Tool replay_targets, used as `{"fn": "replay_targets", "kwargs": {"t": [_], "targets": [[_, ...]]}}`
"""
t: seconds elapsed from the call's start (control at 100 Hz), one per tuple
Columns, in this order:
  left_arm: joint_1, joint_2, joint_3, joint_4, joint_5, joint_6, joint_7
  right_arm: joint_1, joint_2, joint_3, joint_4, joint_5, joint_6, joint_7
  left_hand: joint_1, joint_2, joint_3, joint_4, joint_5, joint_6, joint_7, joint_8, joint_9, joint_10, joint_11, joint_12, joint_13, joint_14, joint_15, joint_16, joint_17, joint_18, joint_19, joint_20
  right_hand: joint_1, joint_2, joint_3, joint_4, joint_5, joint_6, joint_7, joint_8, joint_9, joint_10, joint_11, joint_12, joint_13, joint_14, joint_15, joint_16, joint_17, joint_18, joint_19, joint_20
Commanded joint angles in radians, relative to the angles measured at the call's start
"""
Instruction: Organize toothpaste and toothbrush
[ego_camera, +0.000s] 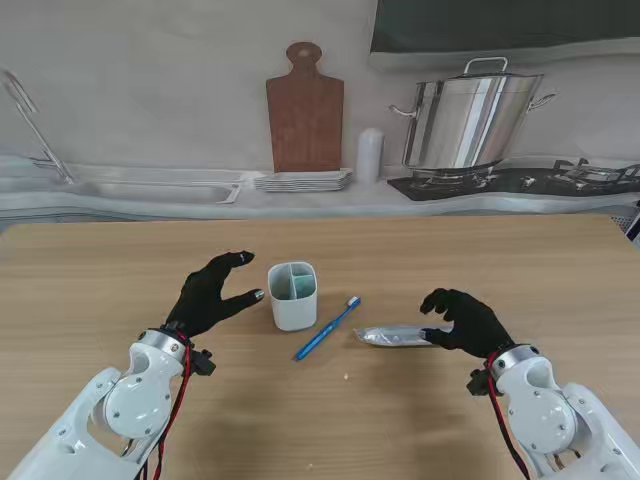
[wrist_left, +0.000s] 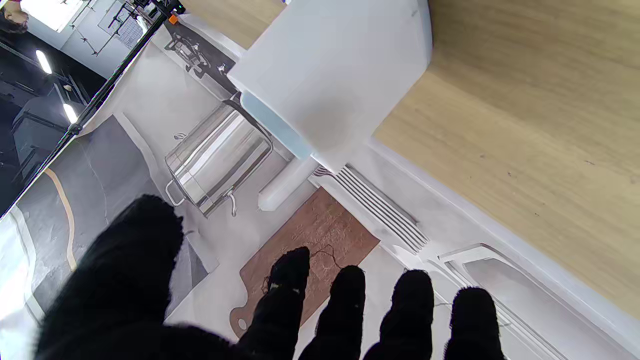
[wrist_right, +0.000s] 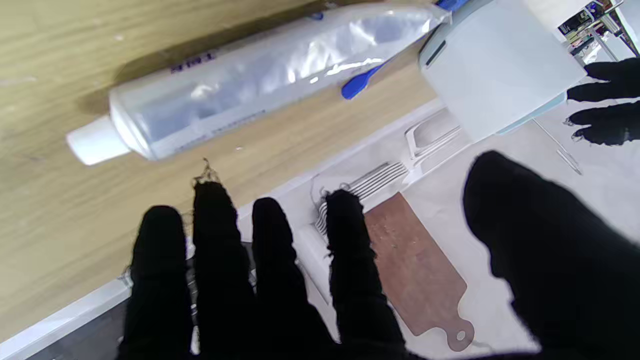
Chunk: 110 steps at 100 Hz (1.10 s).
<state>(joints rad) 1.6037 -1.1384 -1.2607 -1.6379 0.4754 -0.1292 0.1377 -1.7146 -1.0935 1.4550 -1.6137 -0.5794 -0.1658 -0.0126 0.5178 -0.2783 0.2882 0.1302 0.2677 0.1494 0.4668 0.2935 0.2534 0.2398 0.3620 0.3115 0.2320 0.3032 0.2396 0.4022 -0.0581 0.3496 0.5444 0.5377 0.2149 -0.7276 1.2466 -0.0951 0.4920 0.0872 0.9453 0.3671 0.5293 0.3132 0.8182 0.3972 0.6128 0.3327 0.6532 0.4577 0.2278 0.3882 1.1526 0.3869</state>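
Toothpaste (ego_camera: 395, 336) lies flat at four o'clock from the cup (ego_camera: 293, 294) (toothbrush (ego_camera: 327, 329) between them). Right hand (ego_camera: 462, 318) hovers beside it, fingers apart, empty; left hand (ego_camera: 212, 292) spread at the cup's nine o'clock.

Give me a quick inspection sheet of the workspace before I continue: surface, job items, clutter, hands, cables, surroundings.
Surface: wooden table, bare wood around the items.
Job's things: white holder upright, three compartments, nothing seen inside; blue toothbrush flat beside it on the right; toothpaste tube flat, to the right of the brush.
Clutter: nothing seen.
Hands: left hand open, just left of the holder, apart from it; right hand open, fingers at the tube's right end, contact cannot be told.
Cables: red wires along both wrists, off the table.
Surroundings: printed kitchen backdrop with cutting board, steel pot and plates.
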Motion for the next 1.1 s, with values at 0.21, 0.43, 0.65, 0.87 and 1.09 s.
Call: {"fn": "replay_targets", "kwargs": {"t": [0.21, 0.43, 0.65, 0.87, 1.09], "targets": [[0.023, -0.002, -0.023, -0.001, -0.004, -0.002, -0.016, 0.010, -0.006, -0.008, 0.009, -0.009, 0.006, 0.015, 0.014, 0.019, 0.015, 0.007, 0.010, -0.025, 0.004, 0.010, 0.030, -0.018, 0.019, -0.001, 0.029, 0.012, -0.015, 0.030, 0.000, 0.015, 0.003, 0.015, -0.039, -0.014, 0.017, -0.012, -0.025, -0.013, 0.009, 0.005, -0.016, -0.010, 0.014, 0.006, -0.015, -0.017, 0.003, -0.011, -0.010, -0.008, 0.009, -0.007], [0.029, 0.000, -0.031, -0.022, -0.008, -0.014, -0.027, -0.036, 0.008, 0.050, -0.044, -0.097, -0.054, 0.038, 0.013, 0.020, 0.018, 0.005, 0.013, -0.025, 0.003, 0.010, 0.037, -0.019, 0.019, 0.000, 0.044, 0.015, -0.014, 0.036, 0.007, 0.022, 0.006, 0.023, -0.045, -0.033, 0.021, -0.016, -0.058, -0.021, 0.016, 0.009, -0.035, -0.030, 0.022, 0.010, -0.026, -0.040, 0.001, -0.013, -0.014, -0.031, 0.006, -0.008], [0.022, -0.002, -0.018, -0.005, -0.016, -0.038, -0.018, -0.040, 0.022, 0.062, -0.029, -0.215, -0.095, 0.034, 0.013, 0.021, 0.023, 0.004, 0.013, -0.027, 0.006, 0.011, 0.040, -0.021, 0.022, 0.003, 0.062, 0.016, -0.005, 0.047, 0.016, 0.023, 0.020, 0.033, -0.040, -0.082, 0.044, -0.028, -0.157, 0.000, 0.024, 0.013, -0.104, -0.039, 0.035, 0.016, -0.069, -0.060, -0.009, -0.022, -0.039, -0.058, -0.004, -0.012], [0.040, 0.000, -0.023, -0.015, -0.006, -0.035, -0.020, 0.000, 0.042, 0.042, 0.013, -0.358, -0.136, 0.040, 0.014, 0.021, 0.027, 0.003, 0.016, -0.030, 0.006, 0.012, 0.042, -0.021, 0.021, 0.004, 0.075, 0.017, 0.001, 0.055, 0.019, 0.031, 0.035, 0.039, -0.055, -0.102, 0.052, -0.034, -0.292, 0.013, 0.052, 0.008, -0.241, -0.050, 0.067, 0.020, -0.171, -0.080, -0.012, -0.038, -0.086, -0.082, -0.015, -0.018], [0.051, 0.004, -0.035, -0.025, 0.013, -0.029, -0.027, 0.058, 0.056, -0.018, 0.069, -0.453, -0.097, 0.035, 0.015, 0.022, 0.029, 0.001, 0.016, -0.030, 0.007, 0.012, 0.040, -0.022, 0.022, 0.005, 0.073, 0.020, 0.001, 0.061, 0.016, 0.033, 0.043, 0.040, -0.061, -0.106, 0.049, -0.031, -0.350, 0.026, 0.062, -0.003, -0.311, -0.043, 0.092, 0.019, -0.227, -0.087, 0.003, -0.043, -0.114, -0.104, -0.011, -0.017]]}}
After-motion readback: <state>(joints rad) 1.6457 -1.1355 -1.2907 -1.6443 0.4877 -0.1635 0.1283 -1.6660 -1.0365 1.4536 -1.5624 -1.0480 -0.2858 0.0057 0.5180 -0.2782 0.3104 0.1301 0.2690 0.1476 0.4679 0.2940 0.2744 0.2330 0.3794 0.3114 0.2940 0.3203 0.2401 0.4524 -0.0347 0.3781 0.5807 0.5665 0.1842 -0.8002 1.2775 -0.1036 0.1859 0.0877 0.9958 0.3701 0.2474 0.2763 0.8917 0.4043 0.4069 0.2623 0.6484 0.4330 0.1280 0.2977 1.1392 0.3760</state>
